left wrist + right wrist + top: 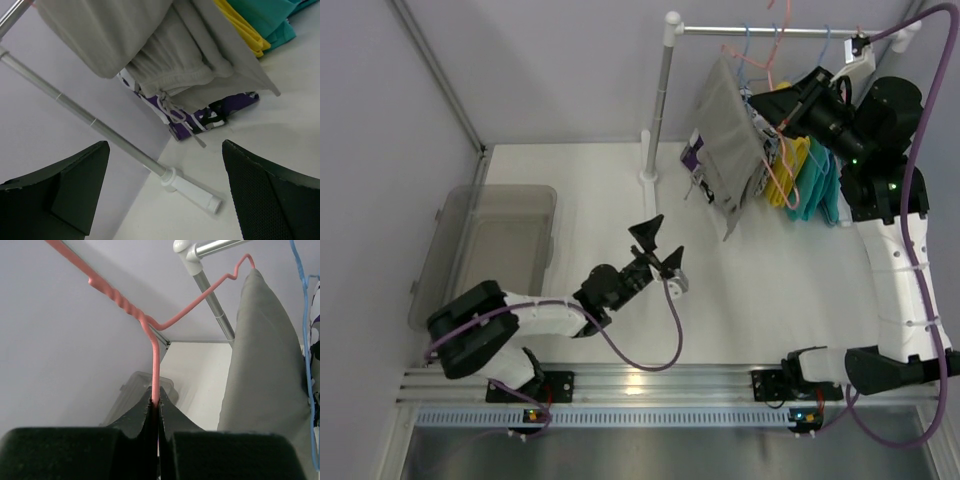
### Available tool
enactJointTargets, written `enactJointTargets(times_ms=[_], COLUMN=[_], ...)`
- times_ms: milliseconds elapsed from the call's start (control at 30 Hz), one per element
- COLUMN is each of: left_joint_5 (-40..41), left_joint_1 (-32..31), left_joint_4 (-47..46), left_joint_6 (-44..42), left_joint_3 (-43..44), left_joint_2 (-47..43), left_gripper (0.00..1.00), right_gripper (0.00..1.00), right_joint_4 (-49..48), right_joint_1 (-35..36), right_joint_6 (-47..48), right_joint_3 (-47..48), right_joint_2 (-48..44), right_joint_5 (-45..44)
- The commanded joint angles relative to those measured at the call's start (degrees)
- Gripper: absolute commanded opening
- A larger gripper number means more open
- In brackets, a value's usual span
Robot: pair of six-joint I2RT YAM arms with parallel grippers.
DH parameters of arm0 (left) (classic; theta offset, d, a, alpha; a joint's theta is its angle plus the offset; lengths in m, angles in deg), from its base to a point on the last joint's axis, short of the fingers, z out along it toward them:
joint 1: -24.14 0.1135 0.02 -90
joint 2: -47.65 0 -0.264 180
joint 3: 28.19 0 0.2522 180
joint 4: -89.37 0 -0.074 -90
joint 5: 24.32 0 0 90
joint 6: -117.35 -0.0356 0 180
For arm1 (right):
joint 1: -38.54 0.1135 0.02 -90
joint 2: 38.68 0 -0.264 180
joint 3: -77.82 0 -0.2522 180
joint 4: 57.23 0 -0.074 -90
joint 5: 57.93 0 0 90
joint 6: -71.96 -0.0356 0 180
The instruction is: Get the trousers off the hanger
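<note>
Grey trousers (730,150) hang folded over a pink wire hanger (778,178) on the rack rail. They also show in the left wrist view (150,40), with waistband and drawstring hanging low, and in the right wrist view (265,365). My right gripper (770,108) is raised by the rail and shut on the pink hanger's wire (155,365), which runs up out of the closed gripper (155,402). My left gripper (660,247) is open and empty, low over the table, in front and to the left of the trousers (165,150).
The rack's upright pole (660,110) and its white foot (190,187) stand left of the trousers. Yellow (792,165), teal (823,185) and purple patterned (693,155) garments hang on the same rail (770,31), some on blue hangers. A clear plastic bin (500,240) sits at the left.
</note>
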Motion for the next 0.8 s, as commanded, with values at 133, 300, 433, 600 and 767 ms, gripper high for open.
enactJointTargets(times_ms=[133, 300, 433, 600, 767], left_joint_5=[8.5, 12.2, 14.6, 16.5, 19.7], left_joint_1=[-6.8, -9.1, -10.7, -12.4, -13.4], left_joint_4=[-33.0, -33.0, -33.0, -33.0, -33.0], left_joint_6=[-6.0, -7.7, -8.6, -8.0, -6.4], left_joint_3=[13.3, 20.9, 23.5, 24.4, 24.3], left_joint_2=[14.1, 18.3, 17.9, 17.1, 17.5], left_gripper=[0.99, 0.98, 0.99, 0.99, 0.98], right_gripper=[0.00, 0.00, 0.00, 0.00, 0.00], right_joint_4=[-4.2, -1.9, -0.1, 0.4, 0.4], right_joint_1=[3.8, 6.3, 7.3, 9.4, 11.0], right_joint_6=[-3.8, -3.8, -3.8, -5.4, -6.4], right_joint_3=[0.4, 1.6, 2.8, 4.0, 5.8], right_joint_2=[-3.5, -3.5, -3.4, -2.5, -1.2], right_joint_5=[-6.2, -9.9, -12.7, -16.5, -18.3])
